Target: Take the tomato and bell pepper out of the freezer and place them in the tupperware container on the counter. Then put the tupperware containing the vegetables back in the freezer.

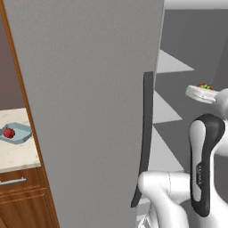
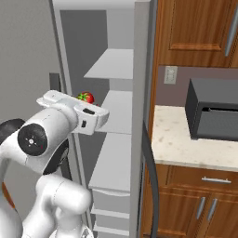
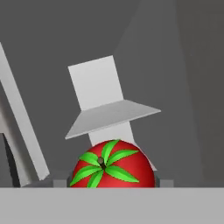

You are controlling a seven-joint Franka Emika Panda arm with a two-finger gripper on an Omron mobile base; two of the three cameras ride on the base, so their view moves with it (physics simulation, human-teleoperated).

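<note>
Your gripper [image 3: 113,183] is closed on the tomato [image 3: 113,165]: the two finger tips sit against its left and right sides, and its green top faces the hand camera. In the right base view the hand is out in front of the open freezer [image 1: 89,89], with the tomato at its far end, clear of the shelves.

By my reading you are about halfway through. The bell pepper [image 1: 9,132] already lies in the tupperware container [image 1: 24,130], which sits near the right edge of the counter [image 1: 15,156]. What remains for you is carrying the tomato over, dropping it beside the pepper, and then returning the loaded container to a freezer shelf.

Mind the closed door beside the freezer opening (it is the big obstacle here). In the left base view it stands between the arm and the counter, its dark handle [image 1: 146,133] on the arm's side, so you probably have to pass in front of it. The shelves above and below leave little room inside the freezer. To the freezer's right, a dark box appliance [image 2: 214,114] sits on another counter stretch, away from your route.
</note>
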